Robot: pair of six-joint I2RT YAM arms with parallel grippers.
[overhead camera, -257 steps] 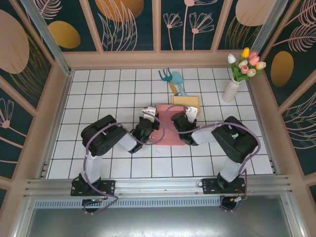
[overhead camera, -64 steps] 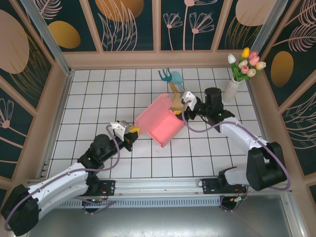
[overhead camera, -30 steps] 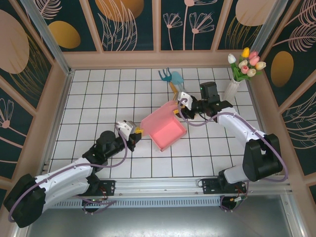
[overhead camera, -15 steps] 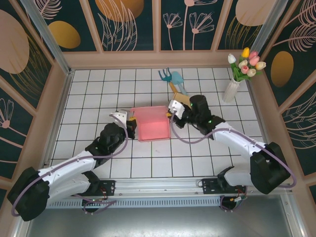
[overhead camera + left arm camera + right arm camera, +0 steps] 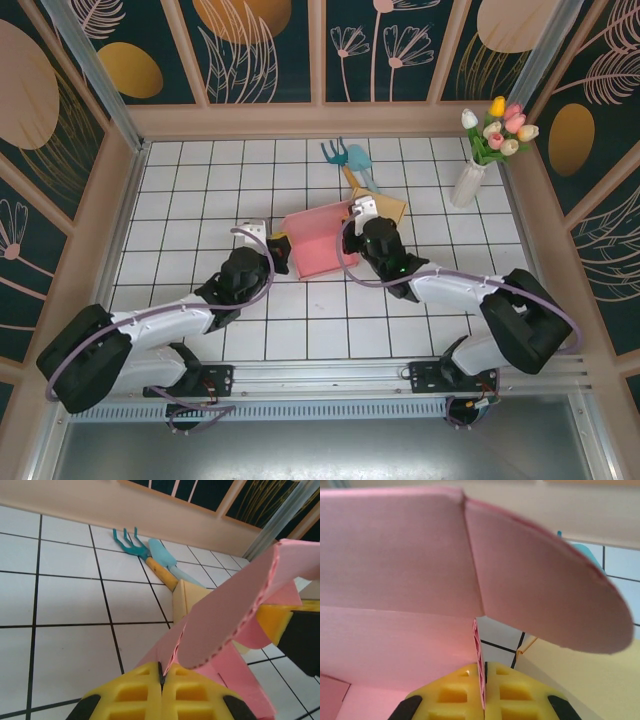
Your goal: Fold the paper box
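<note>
Swung round from a diagonal 1 second ago to lie nearly square across the middle of the tiled bench: pink paper box, gripped between 2 arms. Resting on the tiles or held just above them, impossible to tell.

Judged roughly halfway through the fold. Walls standing around an open tray. 1 rounded flap hanging loose over the right side, another bowed outward in the left wrist view, neither tucked, nothing closed over the top. Left to do, on this showing: folding in the loose flaps and locking them.

Gripped at both ends. Left pincer clamped on the left wall edge, yellow pads pressed together on pink card. Right pincer closed likewise on the right wall, thin card sandwiched between its own pads.

Plenty of bare tile to the left and toward the arm bases for turning or setting down. Tighter behind and to the right:
- tan carton just beside the box's far right corner, touching or not unclear;
- vase of tulips well apart, near the right wall;
- teal hand fork and trowel near the back, just beyond the carton.

Greatest risk, by this reading: snagging the carton on any push away from the arms.
</note>
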